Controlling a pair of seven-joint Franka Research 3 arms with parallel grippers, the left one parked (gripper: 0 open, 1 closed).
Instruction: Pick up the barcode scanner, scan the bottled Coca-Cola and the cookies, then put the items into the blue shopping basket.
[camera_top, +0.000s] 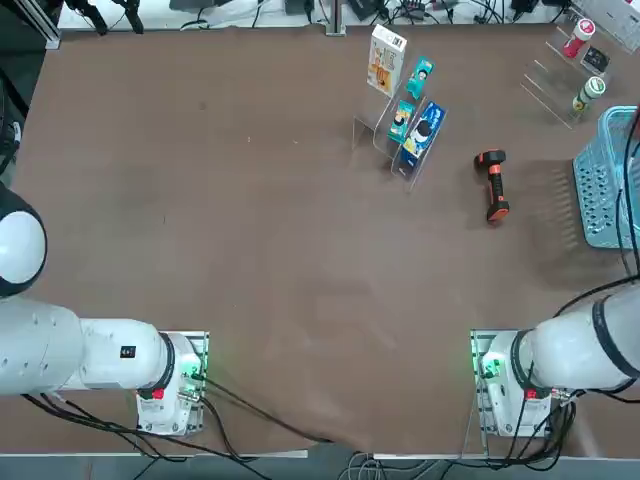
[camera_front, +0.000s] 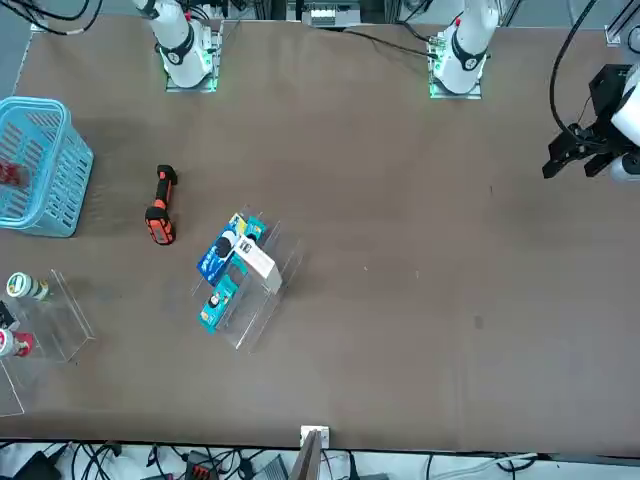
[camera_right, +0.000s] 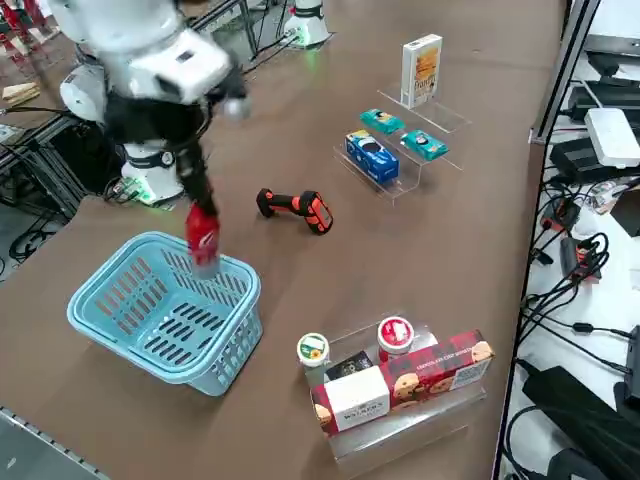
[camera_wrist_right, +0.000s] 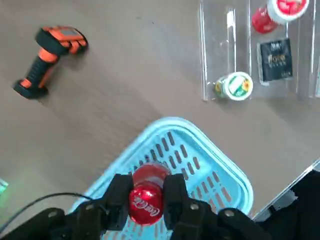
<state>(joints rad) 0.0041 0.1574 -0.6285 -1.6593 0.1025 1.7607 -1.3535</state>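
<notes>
R claw (camera_wrist_right: 146, 199) pointing down, fingers clamped, arm raised.

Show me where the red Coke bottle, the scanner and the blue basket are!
Coca-Cola bottle (camera_wrist_right: 145, 197): right wrist view, on its red cap end, clamped in the right tool.
Barcode scanner (camera_top: 493, 183): top view, on its black handle.
Blue shopping basket (camera_right: 222, 265): right side view, on its top rim.

We see our right gripper (camera_wrist_right: 146, 196) clamped on the bottled Coca-Cola (camera_wrist_right: 146, 192) above the blue shopping basket (camera_wrist_right: 200, 162), the barcode scanner (camera_wrist_right: 48, 60) lying well apart.
</notes>
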